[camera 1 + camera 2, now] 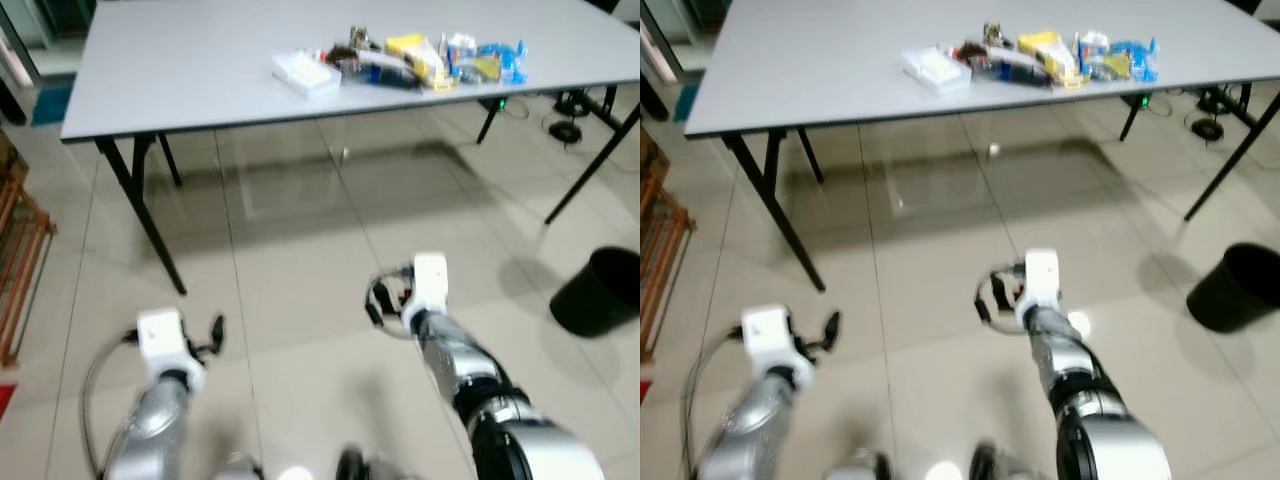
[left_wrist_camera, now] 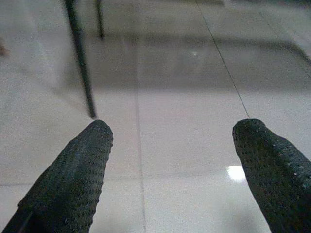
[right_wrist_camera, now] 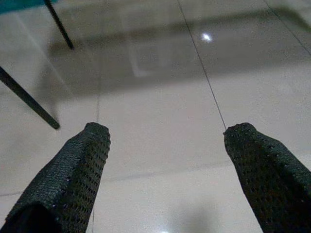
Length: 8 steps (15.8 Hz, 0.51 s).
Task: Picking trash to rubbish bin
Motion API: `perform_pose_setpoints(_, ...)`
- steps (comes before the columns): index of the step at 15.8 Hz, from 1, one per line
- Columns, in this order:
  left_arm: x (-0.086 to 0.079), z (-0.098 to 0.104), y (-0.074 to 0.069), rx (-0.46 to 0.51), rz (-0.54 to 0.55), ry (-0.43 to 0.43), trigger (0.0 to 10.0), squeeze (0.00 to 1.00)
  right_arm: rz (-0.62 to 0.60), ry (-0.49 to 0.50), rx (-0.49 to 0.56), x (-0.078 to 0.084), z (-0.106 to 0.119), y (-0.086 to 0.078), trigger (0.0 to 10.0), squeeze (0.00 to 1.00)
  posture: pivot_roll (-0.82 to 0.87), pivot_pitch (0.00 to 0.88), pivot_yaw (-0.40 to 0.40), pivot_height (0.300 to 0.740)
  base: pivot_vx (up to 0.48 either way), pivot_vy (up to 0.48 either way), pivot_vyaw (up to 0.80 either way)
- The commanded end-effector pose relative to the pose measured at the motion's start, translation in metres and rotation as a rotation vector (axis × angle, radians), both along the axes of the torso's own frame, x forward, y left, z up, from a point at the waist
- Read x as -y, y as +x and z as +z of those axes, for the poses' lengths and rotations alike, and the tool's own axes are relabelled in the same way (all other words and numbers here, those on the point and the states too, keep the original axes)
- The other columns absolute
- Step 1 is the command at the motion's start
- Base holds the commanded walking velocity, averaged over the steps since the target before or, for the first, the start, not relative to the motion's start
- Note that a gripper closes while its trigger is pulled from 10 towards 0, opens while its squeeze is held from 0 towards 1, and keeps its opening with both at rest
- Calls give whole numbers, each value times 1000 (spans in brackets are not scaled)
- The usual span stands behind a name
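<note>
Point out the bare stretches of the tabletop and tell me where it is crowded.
The long grey folding table is bare across its whole left half, from its left edge up to the flat white box. It is crowded right of that box, where the heap of yellow and blue wrappers lies near the front edge.

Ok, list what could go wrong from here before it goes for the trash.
1. The trash pile sits well back on the table; reaching in could knock the white box aside.
2. The rubbish bin stands off to the right, so dropped pieces may land on the floor.
</note>
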<state>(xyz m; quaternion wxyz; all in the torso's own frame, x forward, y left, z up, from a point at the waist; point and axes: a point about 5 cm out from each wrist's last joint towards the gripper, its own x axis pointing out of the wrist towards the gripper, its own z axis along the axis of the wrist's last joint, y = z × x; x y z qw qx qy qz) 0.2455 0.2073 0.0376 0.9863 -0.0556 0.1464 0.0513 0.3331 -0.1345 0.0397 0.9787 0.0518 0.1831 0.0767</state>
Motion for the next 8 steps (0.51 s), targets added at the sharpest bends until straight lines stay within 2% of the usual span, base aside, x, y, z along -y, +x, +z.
perform_pose_setpoints(1, 5, 5, -2, 0, -42, -10, 10000, 0, -22, 1, 33, 4, 8, 5, 10000, 0, 59, 127, -29, 740, 0, 0, 0)
perform_pose_setpoints(4, 8, 23, 0, 50, -65, 3, 10000, 0, -36, 31, 84, 12, 20, 9, 10000, 0, 58, 123, -23, 740, 0, 0, 0)
perform_pose_setpoints(7, 21, 38, 0, 83, -80, -59, 10000, 0, 5, 54, 173, 14, 34, 3, 10000, 0, 41, 114, -24, 740, 0, 0, 0)
perform_pose_setpoints(8, 25, 38, -1, 86, -83, -43, 10000, 0, -22, 43, 196, 14, 36, 0, 10000, 0, 38, 112, -24, 740, 0, 0, 0)
